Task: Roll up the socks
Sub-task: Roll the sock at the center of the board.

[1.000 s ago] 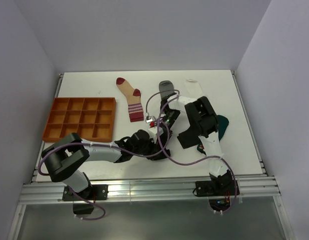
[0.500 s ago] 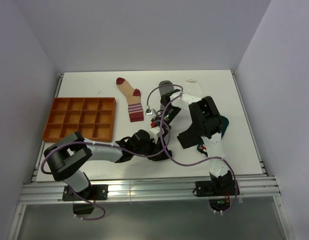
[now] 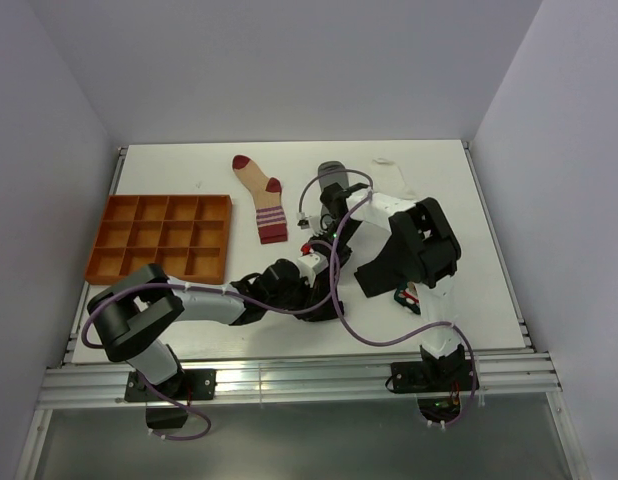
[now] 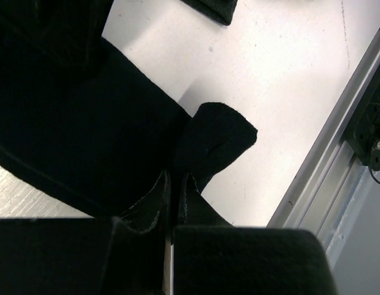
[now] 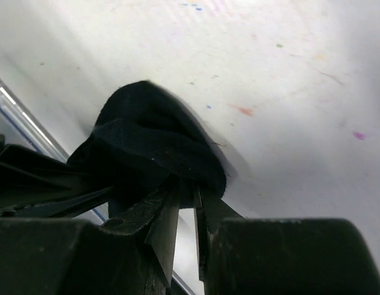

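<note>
Socks of soft fabric, spread over a white tabletop [image 3: 189, 165] around both grippers.

Plain black soft-fabric sock [image 4: 85, 135]: clamped in the left gripper [image 4: 174, 184], whose fingers [image 4: 154, 200] are closed to a thin slit with a fold of black cloth between them. Spreads broad and flat to the left of that gripper in its wrist view, with a rounded flap [image 4: 217, 135] turned up just beyond the fingertips.

Rounded bunch of black knitted fabric [image 5: 153, 147]: pinched in the right gripper [image 5: 185, 193], jaws almost together on the cloth. Sits right at the fingertips, close over the table. Touching the table or not, cannot tell. Same sock as in the left gripper or another, cannot tell either.

Seen from above, both grippers close together near the middle of the table.

Second flat black sock [image 3: 374, 275]: just to the right of the right gripper, partly under the right arm.

Grey sock [image 3: 332, 178]: near, just beyond the right gripper.

Beige sock with dark red stripes, heel and toe [image 3: 261, 200]: beyond both grippers and to their left, lying apart.

White sock [image 3: 387, 163]: farther beyond and to the right, faint against the table, partly hidden by the arm.

Orange plastic compartment tray [image 3: 159, 237]: well apart, to the left of the left gripper.
</note>
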You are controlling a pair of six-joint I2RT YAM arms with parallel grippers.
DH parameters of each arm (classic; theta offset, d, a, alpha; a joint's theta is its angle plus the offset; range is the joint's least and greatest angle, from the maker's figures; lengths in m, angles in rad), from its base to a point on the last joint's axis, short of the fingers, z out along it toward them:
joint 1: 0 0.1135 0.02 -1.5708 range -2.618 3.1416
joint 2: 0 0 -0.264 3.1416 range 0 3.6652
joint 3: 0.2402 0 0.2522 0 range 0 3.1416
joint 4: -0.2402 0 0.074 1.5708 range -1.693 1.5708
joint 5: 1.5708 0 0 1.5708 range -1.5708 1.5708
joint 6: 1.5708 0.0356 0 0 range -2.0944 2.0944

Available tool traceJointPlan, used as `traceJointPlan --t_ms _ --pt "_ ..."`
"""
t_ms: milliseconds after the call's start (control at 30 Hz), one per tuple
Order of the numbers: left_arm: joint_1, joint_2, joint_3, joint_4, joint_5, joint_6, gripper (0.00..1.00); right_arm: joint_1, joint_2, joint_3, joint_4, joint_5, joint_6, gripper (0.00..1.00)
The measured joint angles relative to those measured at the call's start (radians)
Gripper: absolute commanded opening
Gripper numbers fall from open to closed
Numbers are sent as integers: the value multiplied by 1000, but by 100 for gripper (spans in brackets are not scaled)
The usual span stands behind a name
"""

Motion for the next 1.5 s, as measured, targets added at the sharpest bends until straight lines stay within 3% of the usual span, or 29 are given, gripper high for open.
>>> traceJointPlan --t_ms 300,1100,1333,1500 --pt "75 8 -22 26 119 -60 0 -2 -3 0 12 34 52 23" --pt "269 271 100 104 554 -266 0 -75 -36 -45 75 -26 28 29" --pt "295 317 132 83 617 -299 0 -174 -220 -169 224 13 -37 41" --pt "306 336 145 79 643 -314 0 -200 -474 -328 325 -5 -131 49"
